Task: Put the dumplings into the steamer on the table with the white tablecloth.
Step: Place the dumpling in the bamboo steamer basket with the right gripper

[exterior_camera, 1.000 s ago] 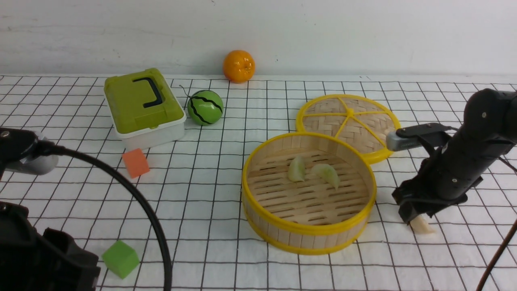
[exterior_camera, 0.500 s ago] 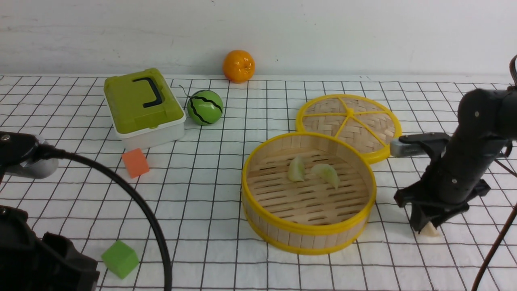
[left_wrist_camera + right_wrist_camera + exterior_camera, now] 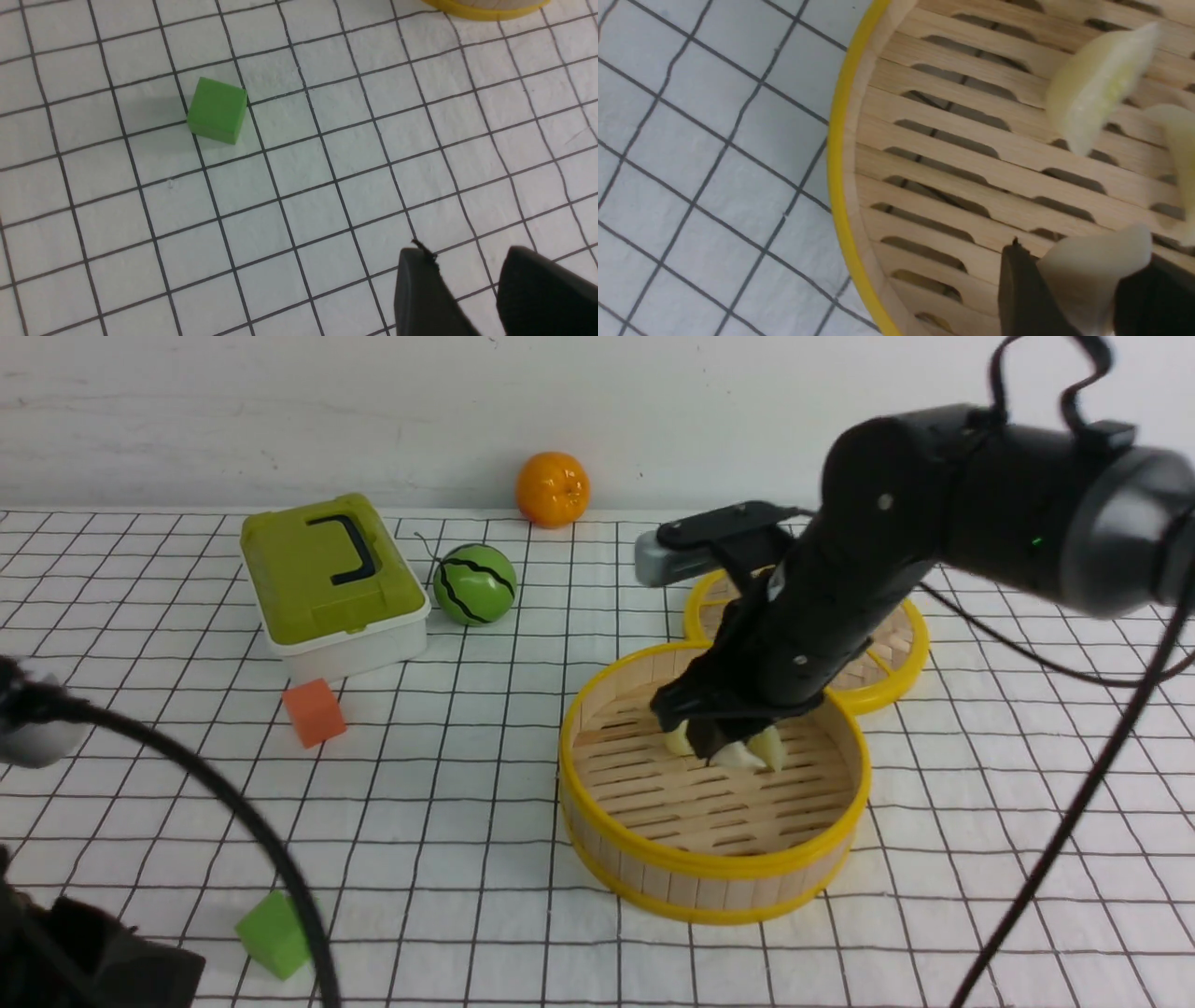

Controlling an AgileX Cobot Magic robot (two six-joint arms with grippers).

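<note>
The steamer (image 3: 709, 887), a round bamboo basket with yellow rims, stands on the white grid tablecloth (image 3: 467, 784) right of centre. My right gripper (image 3: 733, 747) hangs just above its slatted floor, shut on a cream dumpling (image 3: 742, 756). The right wrist view shows that dumpling (image 3: 1092, 266) pinched between the two dark fingers. Two more dumplings lie on the slats: one (image 3: 1099, 84) ahead of the fingers, one (image 3: 1183, 154) at the frame edge. In the front view one (image 3: 678, 739) peeks out beside the gripper. My left gripper (image 3: 467, 254) hovers open over bare cloth.
The woven lid (image 3: 887, 653) lies behind the steamer, partly under my right arm. A green lidded box (image 3: 327, 574), a watermelon ball (image 3: 474, 583) and an orange (image 3: 553, 488) stand at the back left. An orange cube (image 3: 314, 711) and a green cube (image 3: 217, 109) lie nearer.
My right gripper closed on the dumpling lying on the cloth right of the steamer, lifted it and carried it left over the steamer's inside. The left arm shifted slightly.
</note>
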